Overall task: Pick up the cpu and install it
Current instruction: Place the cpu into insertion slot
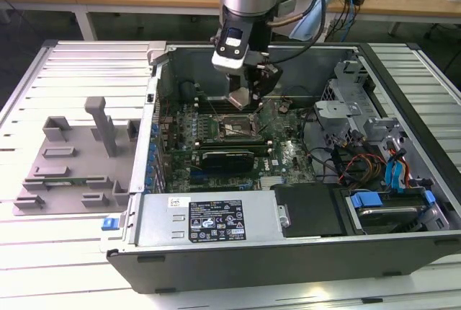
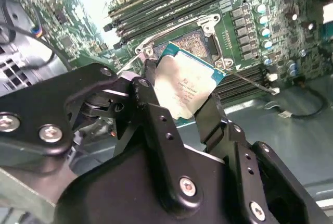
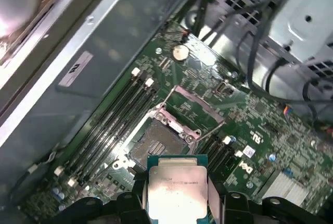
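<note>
exterior view: cpu (image 1: 240,98) lifted, hanging inside the open case (image 1: 216,220), just above the socket (image 1: 236,127). second wrist view: jaws clamped on two opposite edges of the cpu (image 2: 184,88), over the bare socket (image 2: 195,41). first wrist view: pickup done, cpu (image 3: 178,193) not yet seated in the socket (image 3: 161,141).

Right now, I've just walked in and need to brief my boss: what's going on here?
The arm's gripper is shut on the cpu, holding it by its edges inside the open case, over the open socket on the motherboard. The cpu is not yet seated. A grey tray lies on the table, at the exterior view's left of the case.
</note>
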Robot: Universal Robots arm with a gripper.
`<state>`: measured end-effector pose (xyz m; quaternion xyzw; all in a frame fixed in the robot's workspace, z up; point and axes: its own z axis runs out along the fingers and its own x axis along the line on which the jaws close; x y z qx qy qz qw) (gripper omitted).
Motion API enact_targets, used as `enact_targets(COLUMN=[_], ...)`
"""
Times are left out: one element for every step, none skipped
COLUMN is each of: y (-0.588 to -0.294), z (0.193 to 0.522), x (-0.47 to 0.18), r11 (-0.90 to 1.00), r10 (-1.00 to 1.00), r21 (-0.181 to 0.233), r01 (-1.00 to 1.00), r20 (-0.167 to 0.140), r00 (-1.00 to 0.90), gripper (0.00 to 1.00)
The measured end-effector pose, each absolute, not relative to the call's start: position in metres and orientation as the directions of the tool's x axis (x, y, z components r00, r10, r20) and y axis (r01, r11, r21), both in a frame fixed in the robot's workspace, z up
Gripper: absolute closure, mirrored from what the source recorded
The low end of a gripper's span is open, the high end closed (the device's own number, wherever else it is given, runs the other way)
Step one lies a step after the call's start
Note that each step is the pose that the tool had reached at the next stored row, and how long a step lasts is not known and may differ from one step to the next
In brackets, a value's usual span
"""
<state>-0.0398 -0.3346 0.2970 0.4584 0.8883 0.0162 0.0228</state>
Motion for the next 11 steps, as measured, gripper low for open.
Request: enact_targets(y=[-0.3346,-0.3346,-0.3346,-0.3346,-0.3346,-0.3346,-0.3346,-0.3346,-0.3346,-0.3346,-0.3346], z=[0.2970,0.2970,0.2969,0.2968,0.2967,0.2966,0.2965,0.2964,0.2964,0.2963,0.2963], x=[-0.0398,-0.0398,-0.0398,-0.0398,-0.0398,-0.0398,-0.0398,-0.0398,-0.0398,-0.0398,-0.0398], r11=[0.566,0.551,0.524,0.491,0.458,0.428,0.402,0.370,0.338,0.313,0.297], r10=[0.825,0.835,0.852,0.871,0.889,0.904,0.916,0.929,0.941,0.950,0.955], r21=[0.050,0.050,0.050,0.050,0.050,0.050,0.050,0.050,0.050,0.050,0.050], r01=[0.823,0.833,0.850,0.870,0.887,0.902,0.914,0.928,0.940,0.948,0.954], r20=[-0.026,-0.026,-0.026,-0.026,-0.026,-0.026,-0.026,-0.026,-0.026,-0.026,-0.026], r00=[-0.565,-0.550,-0.524,-0.490,-0.457,-0.427,-0.401,-0.370,-0.337,-0.313,-0.296], gripper=[0.45,0.45,0.45,0.45,0.45,0.45,0.45,0.45,0.45,0.45,0.45])
